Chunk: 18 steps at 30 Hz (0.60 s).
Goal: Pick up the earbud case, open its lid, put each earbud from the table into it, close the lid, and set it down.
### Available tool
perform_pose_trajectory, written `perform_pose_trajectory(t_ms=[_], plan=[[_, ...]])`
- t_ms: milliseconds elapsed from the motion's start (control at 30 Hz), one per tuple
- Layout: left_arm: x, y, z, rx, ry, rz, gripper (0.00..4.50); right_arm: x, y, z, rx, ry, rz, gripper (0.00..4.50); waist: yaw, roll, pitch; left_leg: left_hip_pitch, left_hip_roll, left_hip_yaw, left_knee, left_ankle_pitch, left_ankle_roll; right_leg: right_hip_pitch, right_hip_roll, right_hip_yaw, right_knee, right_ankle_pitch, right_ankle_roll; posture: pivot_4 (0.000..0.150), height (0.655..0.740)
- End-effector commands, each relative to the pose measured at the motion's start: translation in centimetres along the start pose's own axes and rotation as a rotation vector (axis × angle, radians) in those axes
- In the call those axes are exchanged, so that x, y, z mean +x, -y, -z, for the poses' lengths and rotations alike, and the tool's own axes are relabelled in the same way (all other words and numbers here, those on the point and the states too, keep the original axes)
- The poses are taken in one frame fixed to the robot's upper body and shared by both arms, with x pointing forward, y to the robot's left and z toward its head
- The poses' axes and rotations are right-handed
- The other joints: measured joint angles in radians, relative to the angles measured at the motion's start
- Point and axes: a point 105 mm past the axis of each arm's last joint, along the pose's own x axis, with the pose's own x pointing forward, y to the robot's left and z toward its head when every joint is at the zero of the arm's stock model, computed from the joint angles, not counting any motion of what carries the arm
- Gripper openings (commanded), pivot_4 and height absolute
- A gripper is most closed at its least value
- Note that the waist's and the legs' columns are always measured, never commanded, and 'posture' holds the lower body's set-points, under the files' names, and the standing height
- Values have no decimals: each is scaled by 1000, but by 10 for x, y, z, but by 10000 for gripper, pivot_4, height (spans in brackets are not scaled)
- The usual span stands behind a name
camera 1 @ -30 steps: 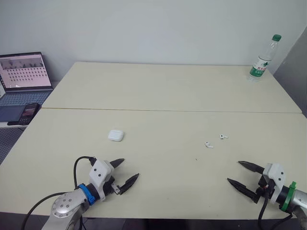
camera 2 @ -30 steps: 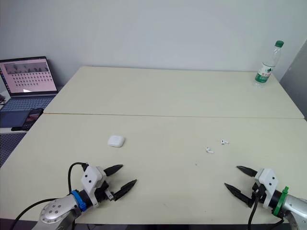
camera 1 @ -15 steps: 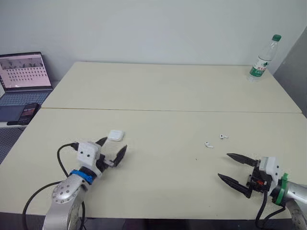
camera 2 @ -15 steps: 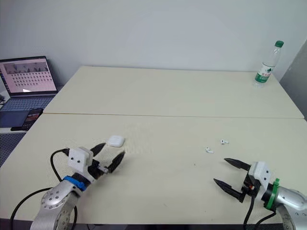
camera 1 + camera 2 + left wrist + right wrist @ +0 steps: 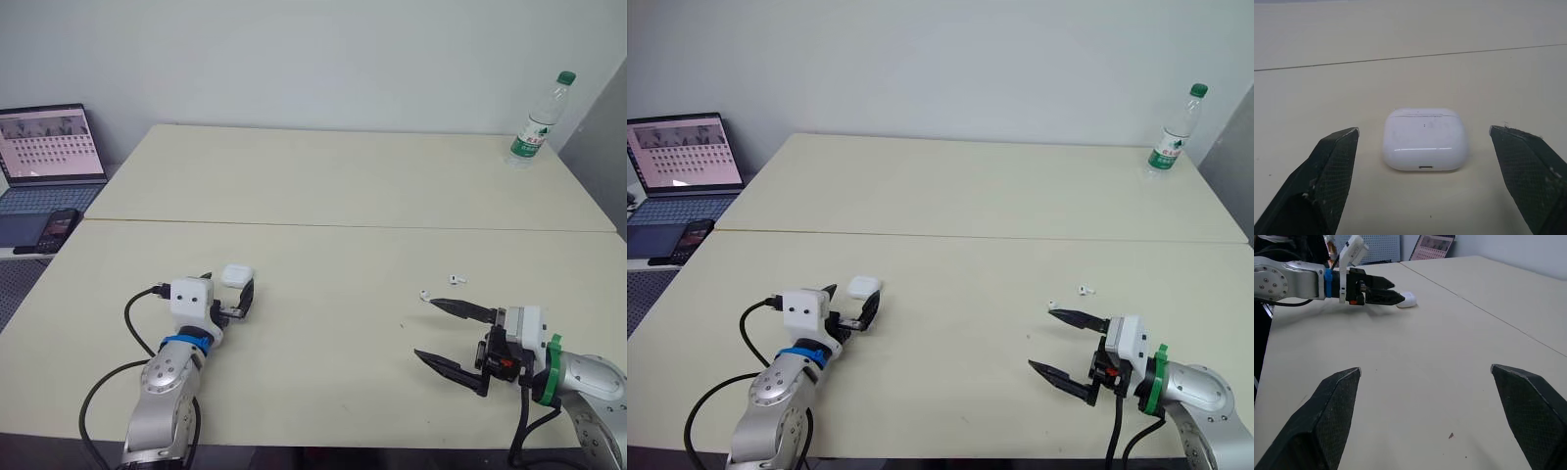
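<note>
Left pincer [image 5: 227, 291] is down low over the bench [image 5: 333, 176], fingers spread wide. The white earbud case [image 5: 1425, 139] lies flat with its lid shut, right at the fingertips and framed between them, not gripped. Across the bench, the right pincer [image 5: 426, 329] is wide open and holding nothing, its upper fingertip just beside the nearer earbud [image 5: 425, 294]. The second earbud [image 5: 457, 280] lies a little beyond, and both are loose on the bench.
</note>
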Motion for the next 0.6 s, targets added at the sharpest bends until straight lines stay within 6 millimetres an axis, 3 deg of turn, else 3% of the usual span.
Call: perform_pose_trajectory(t_ms=[33,300,400,500,600], plan=[[6,0,-1,18,-5,-9,45000,4,-5,-13,-30,35,-25,44593,0,-1,0,0,0,0,0,0,0,0,0,0,0,0,0,1500,7362],[8,3,7,34,-50,12,45000,2,-5,-11,-25,35,-19,44593,0,-1,0,0,0,1,0,0,0,0,0,0,0,1,-1,1500,7362],[8,2,7,26,-51,9,39033,1,-5,-10,-23,35,-16,45000,0,-1,0,0,0,1,0,0,0,0,0,0,0,1,-1,1500,7362],[8,1,7,16,-51,2,28848,2,-4,-10,-24,36,-13,45000,0,-1,0,0,0,1,0,0,0,0,0,0,0,1,-1,1500,7362],[8,-1,6,9,-47,-8,27646,2,-4,-11,-25,37,-11,45000,0,-1,0,0,0,0,0,0,0,0,0,0,0,1,-1,1500,7362]])
